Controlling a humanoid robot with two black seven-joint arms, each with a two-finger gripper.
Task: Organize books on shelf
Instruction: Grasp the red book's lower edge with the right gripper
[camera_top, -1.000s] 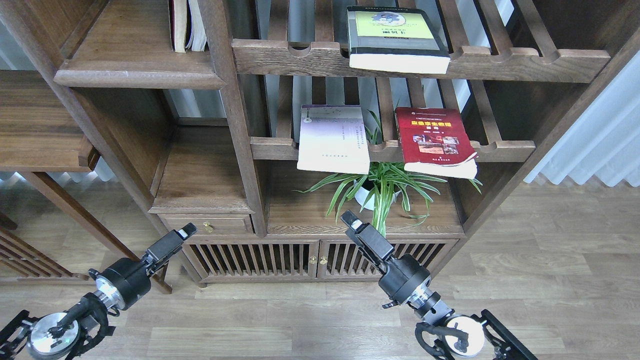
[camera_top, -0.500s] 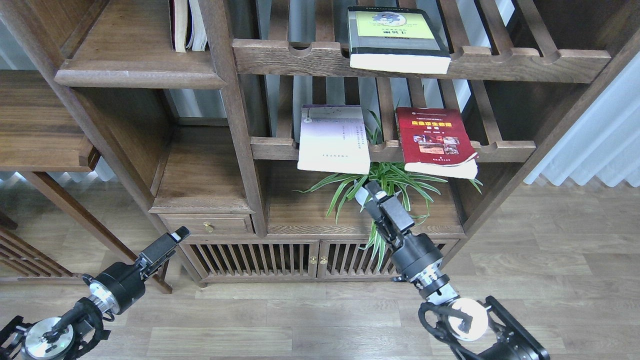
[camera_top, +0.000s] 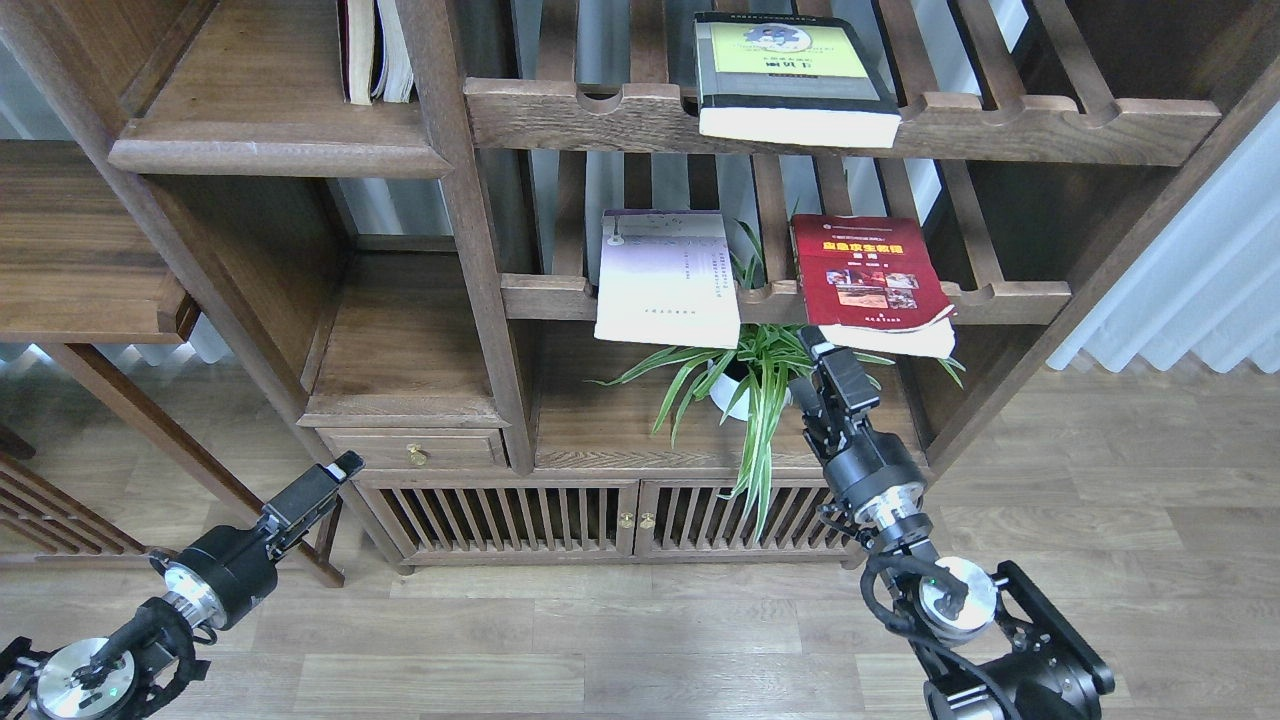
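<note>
A red paperback (camera_top: 868, 278) lies flat on the lower slatted rack, at the right, overhanging its front rail. A thin pale lavender-white paperback (camera_top: 665, 275) lies to its left on the same rack. A thick yellow-green-and-grey book (camera_top: 790, 75) lies on the upper slatted rack. The solid dark-brown shelf (camera_top: 270, 120) is at upper left. My right gripper (camera_top: 822, 350) is raised just below the red paperback's front edge; its fingers are open and empty. My left gripper (camera_top: 345, 467) is low at the left, far from the books.
Two upright books (camera_top: 372, 50) stand at the right end of the solid shelf. A potted spider plant (camera_top: 750, 385) stands on the cabinet top beside my right gripper. A side table (camera_top: 80, 260) is at the left. Cabinet doors (camera_top: 620, 520) are below.
My right gripper has moved right, from in front of the cabinet to just under the red paperback. My left gripper has barely moved.
</note>
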